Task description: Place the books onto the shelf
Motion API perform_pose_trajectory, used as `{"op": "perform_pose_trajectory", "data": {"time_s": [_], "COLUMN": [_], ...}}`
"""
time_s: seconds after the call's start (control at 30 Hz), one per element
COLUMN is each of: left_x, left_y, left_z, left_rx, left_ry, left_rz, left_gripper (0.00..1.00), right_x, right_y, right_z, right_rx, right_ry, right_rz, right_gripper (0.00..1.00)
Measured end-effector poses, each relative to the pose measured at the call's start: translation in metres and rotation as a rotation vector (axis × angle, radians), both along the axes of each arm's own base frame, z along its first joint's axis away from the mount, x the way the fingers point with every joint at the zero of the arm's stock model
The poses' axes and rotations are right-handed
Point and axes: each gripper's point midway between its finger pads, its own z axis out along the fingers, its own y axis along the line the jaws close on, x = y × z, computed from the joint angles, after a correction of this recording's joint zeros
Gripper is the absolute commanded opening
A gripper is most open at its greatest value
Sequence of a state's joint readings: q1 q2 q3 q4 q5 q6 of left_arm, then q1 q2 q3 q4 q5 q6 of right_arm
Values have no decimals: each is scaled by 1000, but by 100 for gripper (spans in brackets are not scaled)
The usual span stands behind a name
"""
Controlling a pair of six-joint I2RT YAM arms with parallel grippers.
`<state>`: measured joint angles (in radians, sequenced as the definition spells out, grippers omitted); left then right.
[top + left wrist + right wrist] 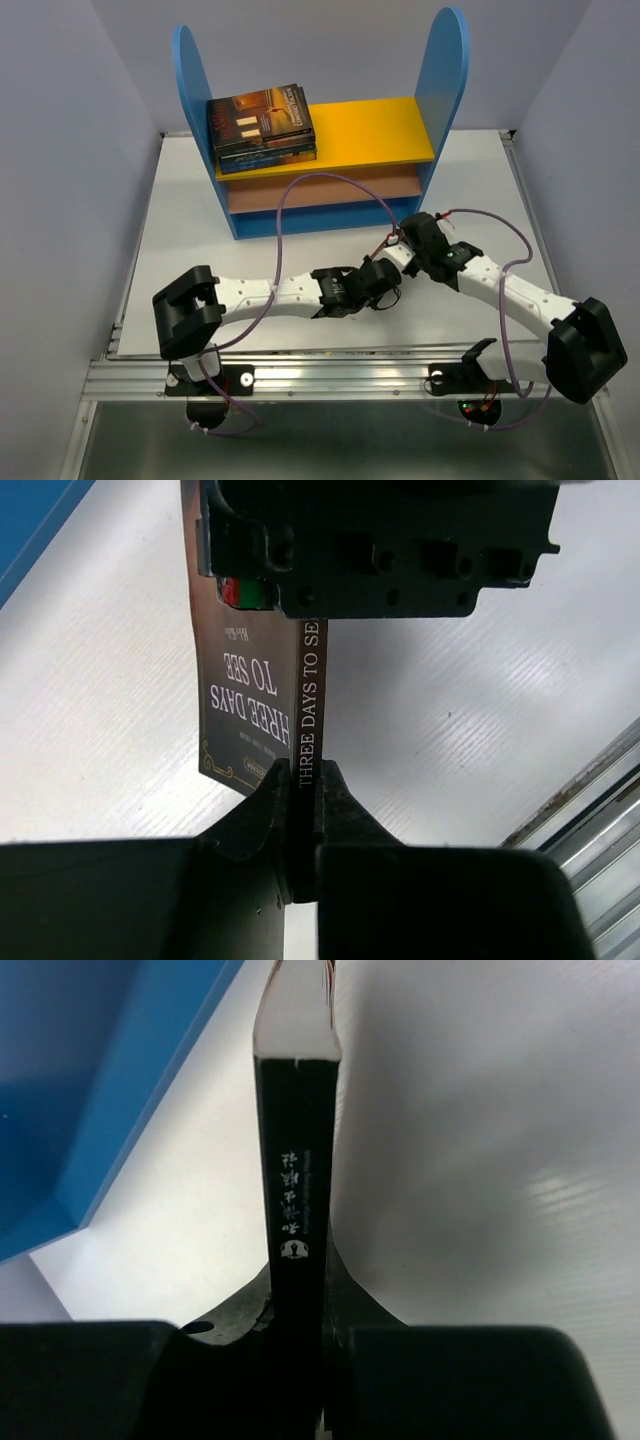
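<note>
A thin dark book [308,690] titled Three Days to See stands on edge just above the white table. My left gripper [303,780] is shut on its spine at one end. The right gripper [300,1260] is shut on the same book [297,1140] at the other end, and its black body fills the top of the left wrist view. From above, the two grippers meet in front of the shelf [375,130], left gripper [385,283] and right gripper [412,243], and they hide most of the book. A stack of books [262,125] lies flat on the yellow board's left end.
The shelf's blue side panels [445,70] rise at both ends, and its blue base [90,1080] shows close by on the left of the right wrist view. Purple cables [300,200] loop over the table. A metal rail [330,375] runs along the near edge.
</note>
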<state>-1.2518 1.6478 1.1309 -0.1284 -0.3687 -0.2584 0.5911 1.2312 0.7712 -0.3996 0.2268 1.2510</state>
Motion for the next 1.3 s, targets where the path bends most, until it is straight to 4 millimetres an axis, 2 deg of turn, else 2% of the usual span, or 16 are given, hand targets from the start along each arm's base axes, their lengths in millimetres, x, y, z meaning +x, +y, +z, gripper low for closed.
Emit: {"op": "perform_pose_trajectory", "data": {"time_s": [0.03,0.07,0.13,0.17,0.23,0.37,0.43,0.53,0.67,0.8,0.87,0.93,0.97,1.07,1.13,1.3], "left_x": [-1,-1,1,4,8,16,18,21,24,27,32,38,42,47,48,44], "left_y": [0,0,2,4,10,34,47,54,61,64,65,65,65,67,75,100], "left_z": [-1,-1,0,1,2,15,31,57,86,104,119,144,166,215,263,344], "left_rx": [8,17,28,35,44,83,85,62,82,199,250,277,292,287,268,259], "left_ry": [-5,-13,-29,-50,-82,-192,-246,-320,-428,-530,-587,-657,-707,-804,-892,-1061], "left_rz": [-7,-14,-17,-13,-14,-22,-44,-82,-149,-246,-274,-284,-284,-270,-251,-219], "left_gripper": [0,0,0,0,0,0,0,0,0,0,0,0,0,0,0,0], "right_x": [-2,-4,-3,-4,-6,1,4,0,-10,-20,-28,-36,-40,-49,-55,-62], "right_y": [0,0,0,0,-1,-13,-30,-55,-83,-102,-115,-123,-126,-134,-139,-143], "right_z": [-1,-2,-2,0,6,44,80,121,150,147,136,123,117,102,93,87], "right_rx": [-4,-10,-14,-15,-30,-74,-99,-121,-150,-198,-246,-277,-290,-316,-325,-334], "right_ry": [3,10,9,4,-11,-102,-191,-292,-359,-348,-319,-286,-268,-226,-206,-186], "right_rz": [4,7,8,14,32,-1,-57,-129,-210,-266,-292,-302,-303,-317,-329,-335], "right_gripper": [17,33,52,74,98,100,100,100,100,100,100,100,100,100,100,100]}}
